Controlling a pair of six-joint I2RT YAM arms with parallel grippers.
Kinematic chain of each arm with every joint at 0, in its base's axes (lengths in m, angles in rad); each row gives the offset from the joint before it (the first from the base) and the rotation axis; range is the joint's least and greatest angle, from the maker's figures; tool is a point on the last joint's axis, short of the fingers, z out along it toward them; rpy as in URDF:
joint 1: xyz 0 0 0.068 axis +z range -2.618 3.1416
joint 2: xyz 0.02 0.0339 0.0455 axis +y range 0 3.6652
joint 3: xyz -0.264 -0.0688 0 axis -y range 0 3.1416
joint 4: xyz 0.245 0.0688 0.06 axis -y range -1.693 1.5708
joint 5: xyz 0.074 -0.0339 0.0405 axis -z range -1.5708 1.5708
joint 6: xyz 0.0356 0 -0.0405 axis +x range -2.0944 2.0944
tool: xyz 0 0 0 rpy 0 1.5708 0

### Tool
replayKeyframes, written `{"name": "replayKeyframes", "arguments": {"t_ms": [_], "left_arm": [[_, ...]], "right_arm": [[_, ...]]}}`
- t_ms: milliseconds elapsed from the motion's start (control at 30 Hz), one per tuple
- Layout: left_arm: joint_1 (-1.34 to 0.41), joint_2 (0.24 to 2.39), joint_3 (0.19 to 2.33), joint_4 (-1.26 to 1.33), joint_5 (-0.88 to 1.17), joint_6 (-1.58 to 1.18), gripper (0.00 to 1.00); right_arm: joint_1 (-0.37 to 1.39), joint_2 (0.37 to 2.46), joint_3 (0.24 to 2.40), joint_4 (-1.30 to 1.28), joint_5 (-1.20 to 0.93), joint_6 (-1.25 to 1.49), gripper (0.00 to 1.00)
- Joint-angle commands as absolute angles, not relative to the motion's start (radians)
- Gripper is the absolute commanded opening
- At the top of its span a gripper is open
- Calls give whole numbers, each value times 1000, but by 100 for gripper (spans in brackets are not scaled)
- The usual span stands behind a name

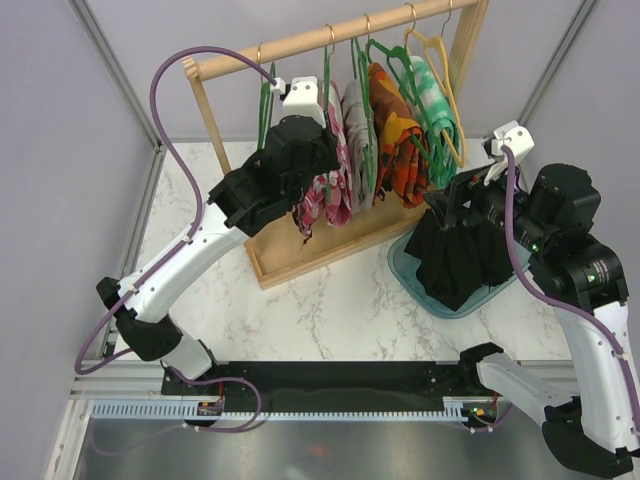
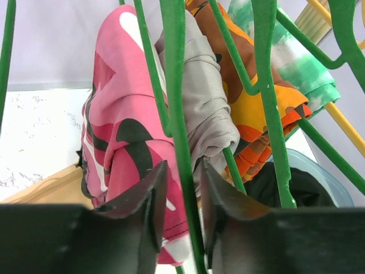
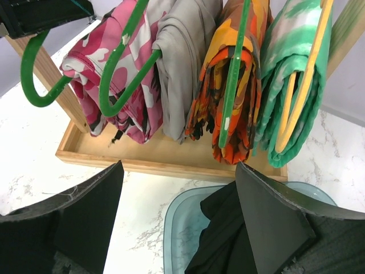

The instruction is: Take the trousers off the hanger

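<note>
Four trousers hang folded on the rack: pink camouflage, grey, orange-patterned and green-white. My left gripper is at the pink pair. Its jaws stand narrow around a green hanger wire, with a thin gap still showing on the left side. The black trousers lie heaped in a blue-grey tray. My right gripper hovers wide open high above them, holding nothing.
The wooden rack has a top rail and a tray-like base on the marble table. A bare green hanger hangs at the rail's left end. A yellow hanger carries the green-white pair.
</note>
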State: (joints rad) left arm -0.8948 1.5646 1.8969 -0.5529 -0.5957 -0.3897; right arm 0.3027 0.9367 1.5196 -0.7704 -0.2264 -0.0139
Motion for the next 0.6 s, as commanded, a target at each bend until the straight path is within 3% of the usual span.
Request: {"name": "replayKeyframes", "arguments": {"t_ms": [0, 133, 567], "left_arm": [[-884, 1577, 1939, -552, -581, -354, 23], [-881, 1569, 1968, -558, -587, -315, 2], [-882, 1537, 2184, -508, -577, -210, 2]], "right_arm": [[291, 928, 1517, -736, -259, 23, 87], [278, 930, 1519, -736, -271, 32, 87], [239, 917, 1499, -733, -330, 57, 87]]}}
